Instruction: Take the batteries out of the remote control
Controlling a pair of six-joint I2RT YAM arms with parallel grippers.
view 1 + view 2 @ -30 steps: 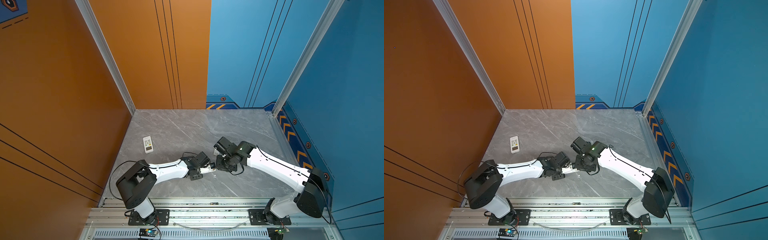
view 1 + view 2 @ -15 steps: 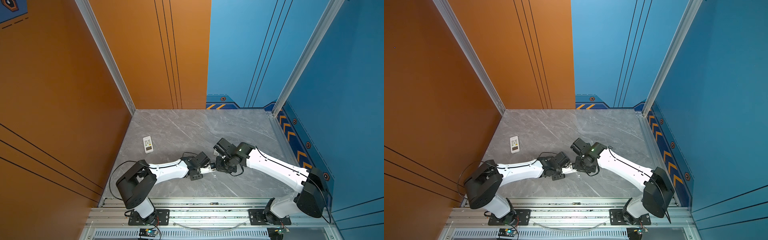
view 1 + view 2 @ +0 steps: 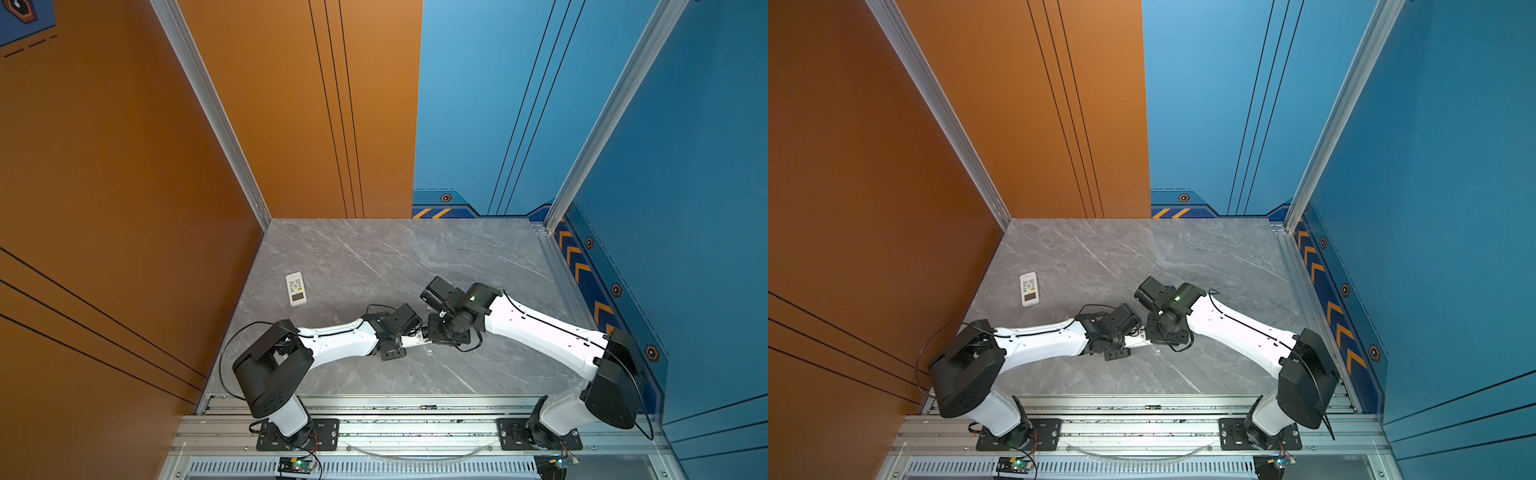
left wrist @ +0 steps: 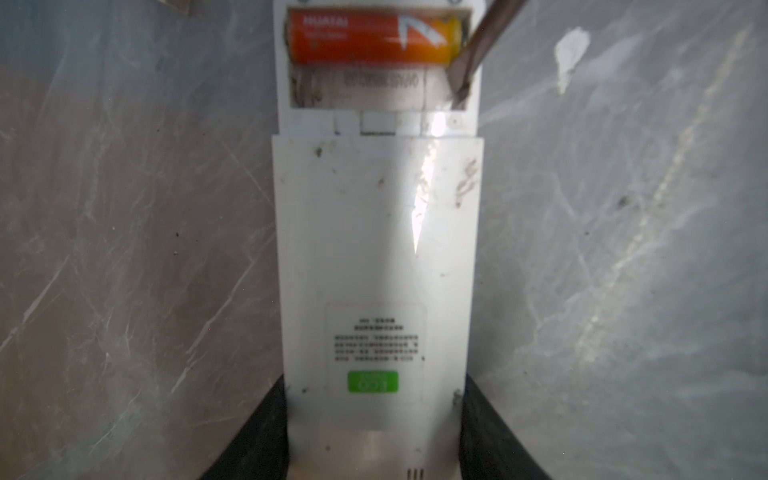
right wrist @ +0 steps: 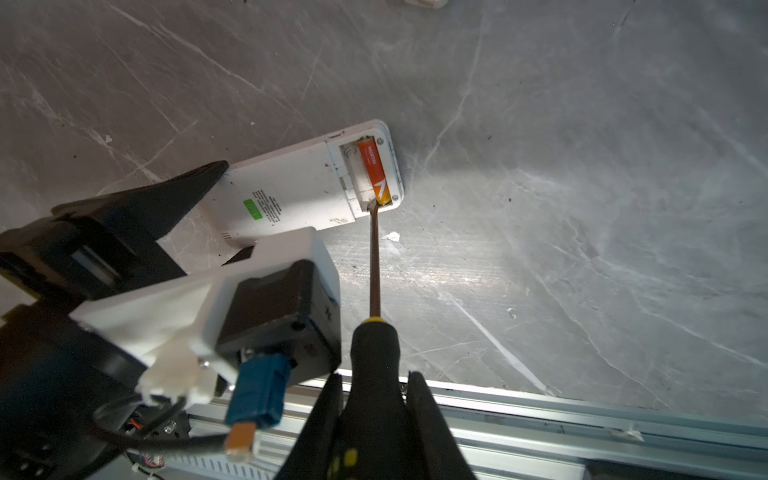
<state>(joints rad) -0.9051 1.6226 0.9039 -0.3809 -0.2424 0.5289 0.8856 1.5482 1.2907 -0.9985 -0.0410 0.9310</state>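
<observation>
Levering at the orange battery (image 5: 376, 172) sitting in the end bay of the remote (image 4: 376, 249), I'm clamping its sides with my left pincer (image 4: 374, 415), squeezing the screwdriver (image 5: 375, 257) handle in my right pincer (image 5: 374, 399), and aiming to ease the tip under the yellow end gently

Orange battery (image 4: 365, 39), white remote (image 4: 376, 232), green sticker (image 4: 372, 381), grey white-veined tabletop (image 4: 124, 208), black, perhaps yellow-flecked screwdriver handle (image 5: 374, 353)
</observation>
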